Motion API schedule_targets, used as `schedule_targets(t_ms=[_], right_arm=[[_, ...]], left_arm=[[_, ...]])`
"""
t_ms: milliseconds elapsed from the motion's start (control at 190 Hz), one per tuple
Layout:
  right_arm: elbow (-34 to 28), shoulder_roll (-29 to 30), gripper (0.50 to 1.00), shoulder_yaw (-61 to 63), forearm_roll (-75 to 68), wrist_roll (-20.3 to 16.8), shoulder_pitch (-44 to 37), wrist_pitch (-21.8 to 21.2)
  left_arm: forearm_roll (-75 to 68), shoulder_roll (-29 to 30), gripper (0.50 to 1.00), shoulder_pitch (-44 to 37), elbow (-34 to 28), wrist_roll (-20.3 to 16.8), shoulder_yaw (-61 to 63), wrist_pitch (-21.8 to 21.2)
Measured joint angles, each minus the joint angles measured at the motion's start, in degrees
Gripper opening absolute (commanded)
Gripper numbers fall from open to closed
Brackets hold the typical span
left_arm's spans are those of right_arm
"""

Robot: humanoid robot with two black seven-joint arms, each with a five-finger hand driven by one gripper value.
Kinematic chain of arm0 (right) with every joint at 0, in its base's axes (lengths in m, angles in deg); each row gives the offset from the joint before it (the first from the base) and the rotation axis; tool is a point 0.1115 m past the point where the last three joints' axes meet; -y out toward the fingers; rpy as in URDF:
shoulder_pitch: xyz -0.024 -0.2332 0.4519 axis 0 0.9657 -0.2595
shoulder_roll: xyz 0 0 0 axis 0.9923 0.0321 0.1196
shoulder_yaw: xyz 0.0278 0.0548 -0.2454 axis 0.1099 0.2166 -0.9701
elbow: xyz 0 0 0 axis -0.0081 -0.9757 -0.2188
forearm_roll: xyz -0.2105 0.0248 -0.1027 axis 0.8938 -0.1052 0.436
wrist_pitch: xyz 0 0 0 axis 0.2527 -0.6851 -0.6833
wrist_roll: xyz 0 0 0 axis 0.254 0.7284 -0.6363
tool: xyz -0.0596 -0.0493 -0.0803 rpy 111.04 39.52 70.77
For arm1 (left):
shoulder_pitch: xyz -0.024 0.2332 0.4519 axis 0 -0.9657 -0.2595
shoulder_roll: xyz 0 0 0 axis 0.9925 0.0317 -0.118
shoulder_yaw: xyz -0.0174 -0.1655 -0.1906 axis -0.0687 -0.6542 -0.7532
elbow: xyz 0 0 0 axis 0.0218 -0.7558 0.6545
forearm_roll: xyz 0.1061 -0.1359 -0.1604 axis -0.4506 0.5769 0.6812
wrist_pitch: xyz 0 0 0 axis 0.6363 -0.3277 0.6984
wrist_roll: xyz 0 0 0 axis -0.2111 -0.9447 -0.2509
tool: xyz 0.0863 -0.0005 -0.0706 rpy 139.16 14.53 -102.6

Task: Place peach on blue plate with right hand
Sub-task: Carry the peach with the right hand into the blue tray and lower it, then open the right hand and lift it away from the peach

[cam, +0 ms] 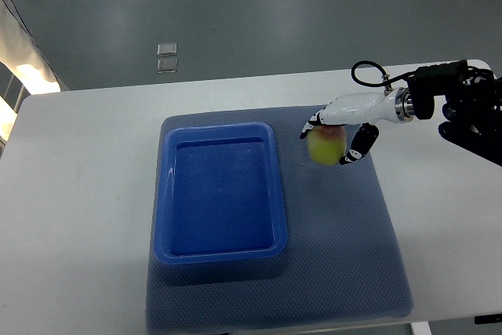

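Observation:
A yellow-green peach with a pink blush (325, 146) is held just above the grey mat, to the right of the blue plate. My right hand (336, 135) comes in from the right edge and is shut on the peach, white fingers over its top and black-tipped fingers on its right side. The blue plate (166, 194), a deep rectangular tray, lies on the left part of the mat with nothing in it. The left arm does not show.
A grey-blue mat (345, 249) covers the middle of the white table (78, 194). The right arm's black forearm and cable (463, 103) sit at the far right. Grey floor lies beyond the table's far edge.

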State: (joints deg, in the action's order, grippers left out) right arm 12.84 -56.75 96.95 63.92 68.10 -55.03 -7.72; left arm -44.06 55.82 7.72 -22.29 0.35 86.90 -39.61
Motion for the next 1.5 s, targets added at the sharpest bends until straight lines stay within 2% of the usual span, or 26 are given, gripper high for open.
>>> schedule_targets(t_ms=[300, 558, 731, 884, 968, 1057, 1131, 1136, 1147, 1499], right_arm=[[0.1, 5.1, 0.721, 1.6, 0.0, -0.2, -1.4, 0.6], [0.4, 13.1, 0.735, 2.7, 0.0, -0.4, -1.6, 0.6], [3.3, 18.8, 0.770, 2.8, 0.1, -0.5, 0.6, 0.7], [6.1, 22.8, 0.780, 2.8, 0.2, -0.5, 3.2, 1.9], [6.9, 23.7, 0.799, 2.7, 0.2, -0.5, 4.2, 2.3], [7.4, 24.1, 0.864, 2.7, 0.2, -0.5, 4.9, 3.0], [7.5, 24.2, 0.868, 2.7, 0.2, -0.5, 5.4, 3.8], [7.5, 24.2, 0.891, 2.7, 0.2, -0.5, 5.4, 3.9], [7.5, 24.2, 0.895, 2.7, 0.2, -0.5, 5.5, 4.0], [6.9, 23.7, 0.921, 3.0, 0.0, -0.5, 6.2, 5.1]], left_arm=[[0.0, 0.0, 1.000, 0.0, -0.1, 0.0, 0.1, 0.0], [0.0, 0.0, 1.000, -0.1, -0.1, 0.0, 0.0, 0.0], [0.0, 0.0, 1.000, -0.1, -0.1, 0.0, -0.1, 0.0], [0.0, 0.0, 1.000, -0.1, -0.1, 0.0, -0.1, 0.0], [0.0, 0.0, 1.000, -0.1, -0.1, 0.0, -0.1, 0.0], [0.0, 0.0, 1.000, -0.1, -0.1, 0.0, -0.1, 0.0], [0.0, 0.0, 1.000, -0.1, -0.1, 0.0, -0.1, 0.0], [0.0, 0.0, 1.000, -0.1, -0.1, 0.0, -0.1, 0.0], [0.0, 0.0, 1.000, -0.1, -0.1, 0.0, -0.1, 0.0], [0.0, 0.0, 1.000, -0.1, -0.1, 0.0, -0.1, 0.0]])
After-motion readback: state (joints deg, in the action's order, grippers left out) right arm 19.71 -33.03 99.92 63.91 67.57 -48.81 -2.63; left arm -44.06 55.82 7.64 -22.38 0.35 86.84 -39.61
